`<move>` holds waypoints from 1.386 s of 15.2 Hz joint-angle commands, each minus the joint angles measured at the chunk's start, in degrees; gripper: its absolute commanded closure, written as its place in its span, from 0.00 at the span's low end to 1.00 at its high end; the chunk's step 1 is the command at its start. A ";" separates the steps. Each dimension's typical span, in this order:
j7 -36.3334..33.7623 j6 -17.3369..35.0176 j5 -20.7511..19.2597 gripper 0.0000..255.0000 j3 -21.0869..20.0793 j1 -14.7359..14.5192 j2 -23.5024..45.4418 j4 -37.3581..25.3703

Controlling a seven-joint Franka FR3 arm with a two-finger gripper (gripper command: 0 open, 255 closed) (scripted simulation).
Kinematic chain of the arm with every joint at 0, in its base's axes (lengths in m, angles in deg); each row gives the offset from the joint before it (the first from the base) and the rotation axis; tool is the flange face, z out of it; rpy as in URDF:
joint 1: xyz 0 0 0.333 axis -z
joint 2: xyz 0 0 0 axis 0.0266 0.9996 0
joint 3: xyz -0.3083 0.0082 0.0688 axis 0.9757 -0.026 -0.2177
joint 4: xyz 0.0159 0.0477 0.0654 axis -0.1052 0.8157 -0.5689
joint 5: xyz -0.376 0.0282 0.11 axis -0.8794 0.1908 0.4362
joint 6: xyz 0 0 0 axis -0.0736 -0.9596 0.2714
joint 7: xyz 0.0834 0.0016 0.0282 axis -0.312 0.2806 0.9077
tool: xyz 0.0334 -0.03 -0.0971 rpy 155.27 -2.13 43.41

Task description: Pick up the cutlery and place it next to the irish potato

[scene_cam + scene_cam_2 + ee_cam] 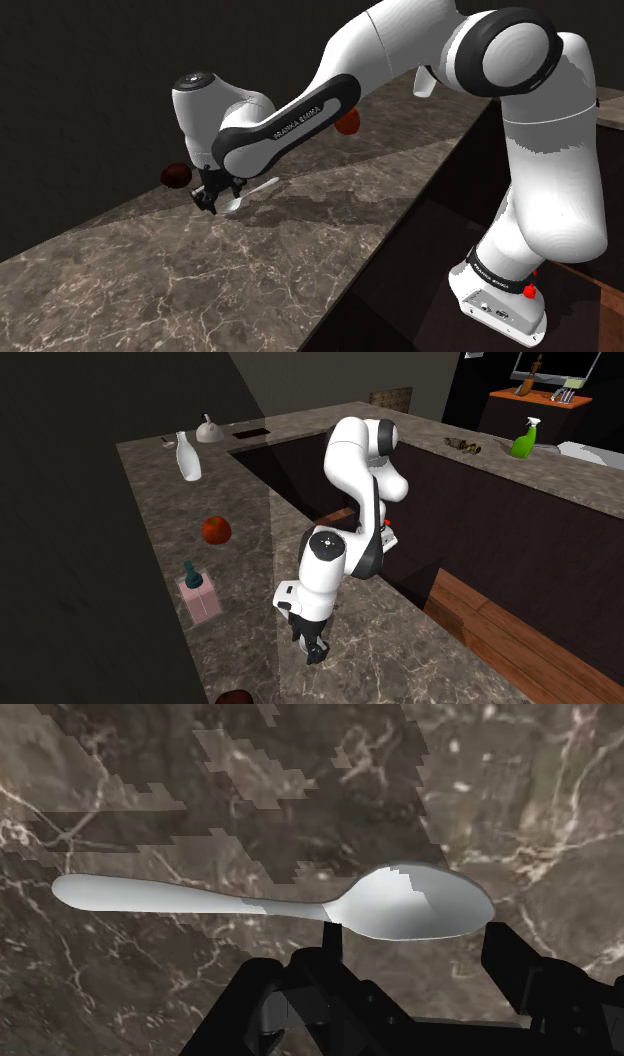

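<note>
The spoon (pixel 300 904) is lying flat on the brown marbled counter (pixel 150 280), plain white, with its handle stretching away from the end effector (pixel 415 936) and its bowl sitting between the two black fingers (pixel 510 964). The fingers are standing wide apart, one at the neck and one past the bowl's tip; they seem to be clear of it, though contact is hard to judge. Across the shoulder view from its left, a dark brown rounded lump (pixel 177 176) is resting near the counter's far edge, and the end effector is hanging low just beside it. The white arm (pixel 262 115) is showing the lettering FRANKA EMIKA (pixel 295 120). A reddish round thing (pixel 348 122) is peeking out behind it.
</note>
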 commanded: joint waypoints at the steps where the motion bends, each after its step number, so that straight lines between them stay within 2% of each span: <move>1: 0.00 0.14 -0.04 1.00 0.03 0.02 0.05 0.06; 5: 0.00 0.13 -0.04 1.00 0.03 0.02 0.05 0.05; 6: 0.00 0.13 -0.04 0.00 0.03 0.02 0.05 0.05; 11: 0.00 0.13 -0.04 0.00 0.03 0.02 0.05 0.05; 15: 1.26 -4.96 2.10 0.00 -1.25 0.40 -3.80 -1.48; 21: 1.26 -4.96 2.11 0.00 -1.24 0.40 -3.80 -1.48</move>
